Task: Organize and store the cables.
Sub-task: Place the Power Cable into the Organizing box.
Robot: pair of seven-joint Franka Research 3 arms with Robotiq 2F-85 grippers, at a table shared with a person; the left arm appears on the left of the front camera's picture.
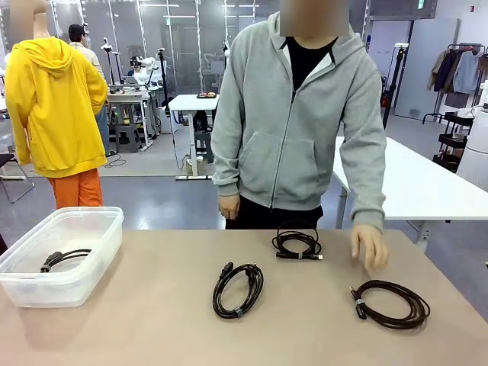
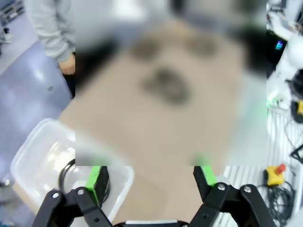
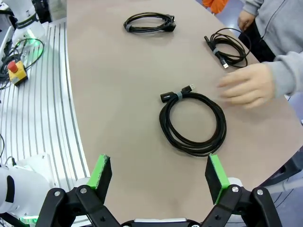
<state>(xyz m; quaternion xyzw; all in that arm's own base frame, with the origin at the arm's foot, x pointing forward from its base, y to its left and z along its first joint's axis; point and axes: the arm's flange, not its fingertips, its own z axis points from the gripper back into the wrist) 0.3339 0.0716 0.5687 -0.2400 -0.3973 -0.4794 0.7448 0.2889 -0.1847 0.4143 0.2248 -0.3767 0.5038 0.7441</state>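
Observation:
Three coiled black cables lie on the tan table: one in the middle (image 1: 239, 312), one nearer the person (image 1: 293, 255) and one at the right (image 1: 359, 306). Another cable (image 1: 61, 258) rests inside the clear bin (image 1: 46, 288) at the left. My right gripper (image 3: 158, 175) hovers open, just short of the right-hand cable (image 3: 176, 96). The other two coils (image 3: 127, 27) (image 3: 215, 49) lie farther off. The person's hand (image 3: 248, 85) hovers next to the near coil. My left gripper (image 2: 151, 182) is open short of the bin (image 2: 42, 165), with nothing between its green pads (image 2: 97, 182).
The person in a grey hoodie (image 1: 297, 122) stands at the table's far edge, one hand (image 1: 370, 245) over the table at the right. A ribbed metal base with a red stop button (image 3: 14, 71) borders the table on my side. A mannequin in yellow (image 1: 53, 114) stands in the background.

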